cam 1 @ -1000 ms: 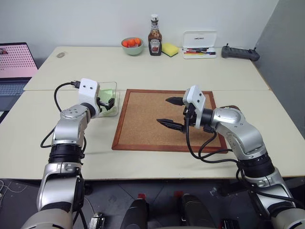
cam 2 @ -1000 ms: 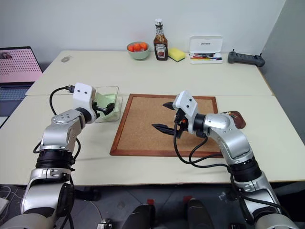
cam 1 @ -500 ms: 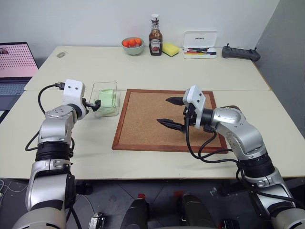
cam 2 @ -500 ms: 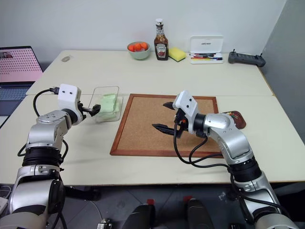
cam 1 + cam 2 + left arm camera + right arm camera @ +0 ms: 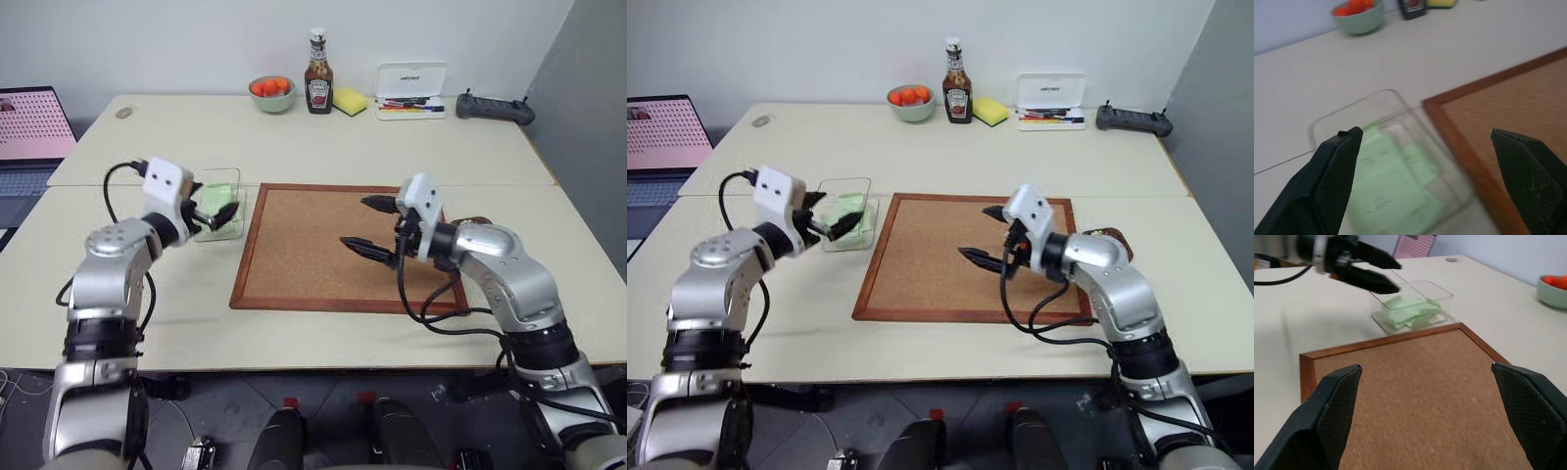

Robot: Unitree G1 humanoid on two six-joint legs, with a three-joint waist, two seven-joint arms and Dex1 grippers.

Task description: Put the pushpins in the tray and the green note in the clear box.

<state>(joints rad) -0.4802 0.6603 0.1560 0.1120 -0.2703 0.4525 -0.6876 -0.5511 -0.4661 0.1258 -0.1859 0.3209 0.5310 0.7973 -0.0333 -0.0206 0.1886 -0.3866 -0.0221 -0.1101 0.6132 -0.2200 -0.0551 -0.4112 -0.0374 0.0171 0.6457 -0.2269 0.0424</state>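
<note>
Laptop with a pink screen (image 5: 29,132) sits at the far left edge, off the pale table (image 5: 294,137). Next along, the robot's left hand (image 5: 217,211) hangs just over the near rim of the small clear plastic box (image 5: 223,196), its two black fingers spread apart and gripping nothing. The pale green paper note (image 5: 1396,196) lies flat inside that box, so that half of the job looks done, and the empty spread fingers fit a hand that has nothing left to carry there. Just beside the box lies the cork board in its reddish-brown wooden frame (image 5: 323,245), its face bare; I can make out no pushpins on it. Over the board's right half the right hand (image 5: 375,227) hovers, fingers likewise wide apart and empty, pointing across toward the box. Past that arm a sliver of the dark reddish-brown tray (image 5: 1112,235) peeks out at the board's right edge; whether the pins lie in it I cannot tell. Along the back wall stand a green bowl of orange fruit (image 5: 272,93), a sauce bottle (image 5: 318,73), a yellow sponge (image 5: 350,100), a white pen case (image 5: 411,90) and a black controller (image 5: 495,108), all well clear of the work.
</note>
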